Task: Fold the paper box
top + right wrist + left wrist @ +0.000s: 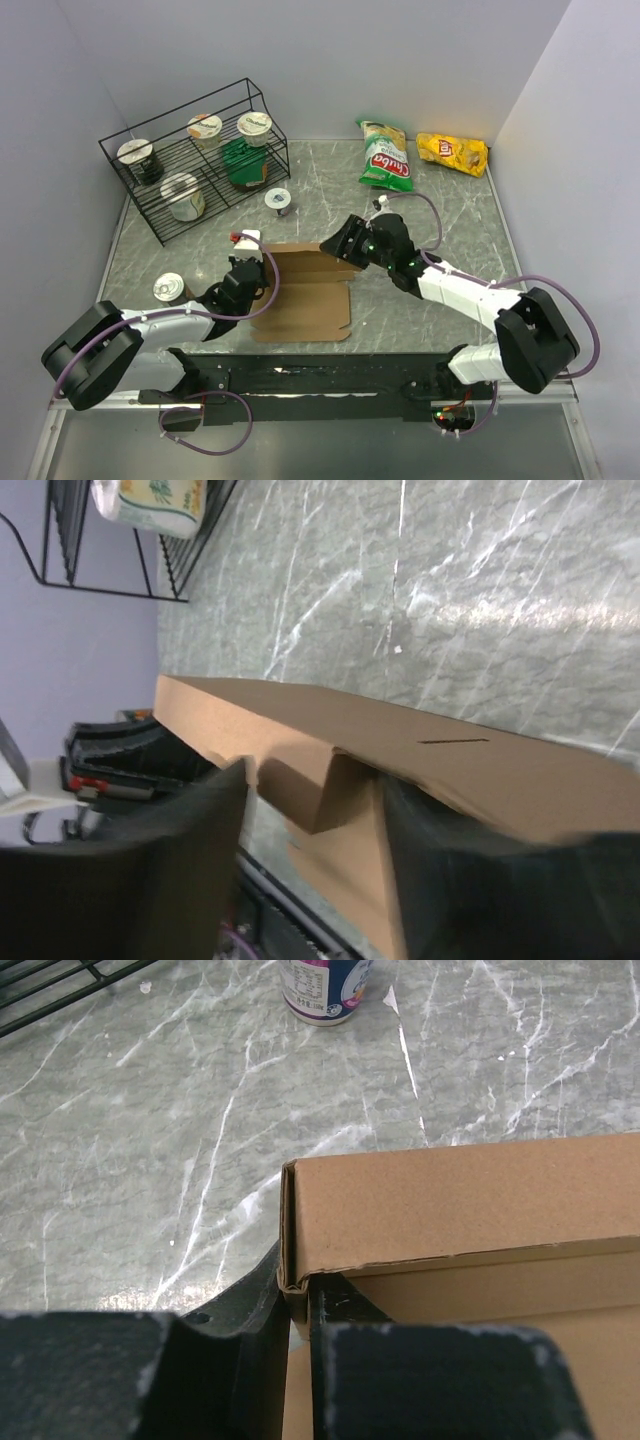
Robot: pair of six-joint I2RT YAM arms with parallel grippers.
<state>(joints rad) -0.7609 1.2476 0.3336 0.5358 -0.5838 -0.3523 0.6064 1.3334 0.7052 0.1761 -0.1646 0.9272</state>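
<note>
Grey marbled table (330, 200) across the whole scene, with pale walls on three sides. At its far left, black wire rack (172, 112), holding four lidded cups and a green packet (243, 165).

At the middle of the table, towards the near edge, paper box (305, 295): plain brown corrugated cardboard, base flat on the marble, rear wall folded upright, a notched tab sticking out on the right side. From the left wrist, the same paper box (450, 1200) seen as an upright rear wall meeting a thin left side wall at a raised corner.

At the box's rear left corner, left gripper (255, 262). In its own view, left gripper (300, 1305) clamped on the cardboard, the side wall's edge pinched in the narrow slit between the two black fingers (230, 1360).

At the rear right corner, right gripper (345, 240), tilted down over the rear wall. In its own view, jaws set apart astride a folded-in flap of the paper box (330, 720), one finger (480, 880) against the cardboard. Merely straddling, not gripping.

Beyond the right gripper and well apart from the box, green chip bag (385, 157), with yellow chip bag (452, 153) just to its right.

Smallest: small cup (278, 200) upright between rack and box, seen too from the left wrist as small cup (322, 990); round tin (168, 288) beside the left arm
</note>
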